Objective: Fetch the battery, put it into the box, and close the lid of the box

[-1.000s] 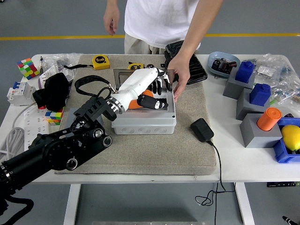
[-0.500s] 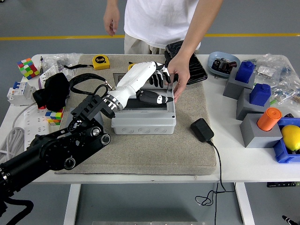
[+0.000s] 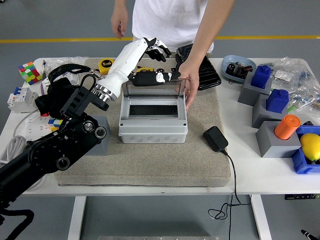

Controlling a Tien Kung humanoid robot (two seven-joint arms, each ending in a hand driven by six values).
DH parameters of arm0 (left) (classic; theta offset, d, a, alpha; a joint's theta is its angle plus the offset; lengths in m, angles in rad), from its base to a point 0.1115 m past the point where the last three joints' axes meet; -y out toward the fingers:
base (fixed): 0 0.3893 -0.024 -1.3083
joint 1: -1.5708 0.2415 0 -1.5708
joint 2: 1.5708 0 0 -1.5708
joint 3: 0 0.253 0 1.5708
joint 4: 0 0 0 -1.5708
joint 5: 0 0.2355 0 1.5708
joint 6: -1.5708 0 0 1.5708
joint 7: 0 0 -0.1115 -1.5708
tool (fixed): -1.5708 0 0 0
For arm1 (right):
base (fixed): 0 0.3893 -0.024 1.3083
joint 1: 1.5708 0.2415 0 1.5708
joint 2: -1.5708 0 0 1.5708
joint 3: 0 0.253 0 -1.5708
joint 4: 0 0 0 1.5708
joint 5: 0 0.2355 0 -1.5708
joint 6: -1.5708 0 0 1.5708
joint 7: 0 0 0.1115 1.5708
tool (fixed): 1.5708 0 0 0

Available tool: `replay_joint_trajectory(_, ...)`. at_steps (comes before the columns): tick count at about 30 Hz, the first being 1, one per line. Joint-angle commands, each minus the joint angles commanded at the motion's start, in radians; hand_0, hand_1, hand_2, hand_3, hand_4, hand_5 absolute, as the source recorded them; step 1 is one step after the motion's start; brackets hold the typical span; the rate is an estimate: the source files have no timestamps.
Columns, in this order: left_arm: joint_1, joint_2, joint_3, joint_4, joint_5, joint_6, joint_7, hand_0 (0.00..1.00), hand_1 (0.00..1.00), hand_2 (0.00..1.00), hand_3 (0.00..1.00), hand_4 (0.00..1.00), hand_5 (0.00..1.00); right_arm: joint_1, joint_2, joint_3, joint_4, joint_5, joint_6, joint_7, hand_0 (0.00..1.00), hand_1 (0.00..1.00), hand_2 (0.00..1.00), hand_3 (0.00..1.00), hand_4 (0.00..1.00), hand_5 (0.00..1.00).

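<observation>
The grey box (image 3: 153, 131) sits open on the beige mat (image 3: 150, 165), its clear lid (image 3: 150, 89) standing upright along the back edge. The inside looks dark, and no battery shows in it. My left hand (image 3: 152, 60) is raised over the back of the box, fingers (image 3: 156, 44) spread and holding nothing. Its thumb (image 3: 155, 77) lies along the lid's top edge. A person's hand (image 3: 191, 82) holds the box and lid at the right side. My right arm is out of view.
A black adapter (image 3: 215, 138) with its cable lies right of the box. A black case (image 3: 202, 72) and a yellow tape measure (image 3: 107, 65) lie behind it. Grey and blue blocks (image 3: 267, 100), an orange cylinder (image 3: 287, 126) and a lemon (image 3: 311, 146) are at the right; a colour cube (image 3: 29, 72) is at the left.
My left hand has come up out of the box and back over the lid; the orange object it held a second ago is no longer visible. The person's hand stays at the box's right side.
</observation>
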State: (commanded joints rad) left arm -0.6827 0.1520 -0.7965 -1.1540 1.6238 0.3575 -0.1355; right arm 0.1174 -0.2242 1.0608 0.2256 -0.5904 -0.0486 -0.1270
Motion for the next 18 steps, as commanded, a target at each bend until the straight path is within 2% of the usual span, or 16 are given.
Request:
replay_joint_trajectory(6, 0.007, 0.008, 0.007, 0.019, 0.024, -0.052, 0.066, 0.699, 0.778, 0.765, 0.791, 0.998, 0.800, -0.001, 0.000, 0.001, 0.000, -0.001, 0.001, -0.001, 0.659, 0.630, 0.627, 0.544, 0.936, 0.442)
replay_joint_trajectory(10, 0.016, 0.023, 0.022, 0.013, 0.016, -0.074, 0.102, 0.699, 0.778, 0.765, 0.791, 0.998, 0.800, -0.001, -0.002, 0.003, 0.001, -0.002, 0.001, -0.001, 0.659, 0.630, 0.627, 0.544, 0.936, 0.442)
replay_joint_trajectory(11, 0.020, 0.030, 0.028, 0.008, 0.015, -0.082, 0.115, 0.525, 0.696, 0.713, 0.747, 0.998, 0.818, -0.001, -0.002, 0.004, 0.001, -0.003, 0.001, -0.001, 0.660, 0.631, 0.627, 0.544, 0.937, 0.442)
replay_joint_trajectory(16, 0.040, 0.063, 0.052, -0.022, 0.019, -0.099, 0.135, 0.525, 0.696, 0.713, 0.747, 0.998, 0.818, -0.001, -0.004, 0.008, 0.001, -0.006, 0.002, -0.002, 0.660, 0.631, 0.627, 0.544, 0.937, 0.442)
replay_joint_trajectory(17, 0.045, 0.068, 0.055, -0.030, 0.020, -0.099, 0.135, 0.459, 0.666, 0.693, 0.731, 0.998, 0.828, -0.002, -0.005, 0.009, 0.001, -0.006, 0.002, -0.002, 0.660, 0.631, 0.627, 0.544, 0.937, 0.442)
replay_joint_trajectory(18, 0.051, 0.075, 0.058, -0.040, 0.021, -0.100, 0.137, 0.459, 0.666, 0.693, 0.731, 0.998, 0.828, -0.002, -0.005, 0.009, 0.001, -0.006, 0.002, -0.002, 0.660, 0.631, 0.627, 0.544, 0.937, 0.442)
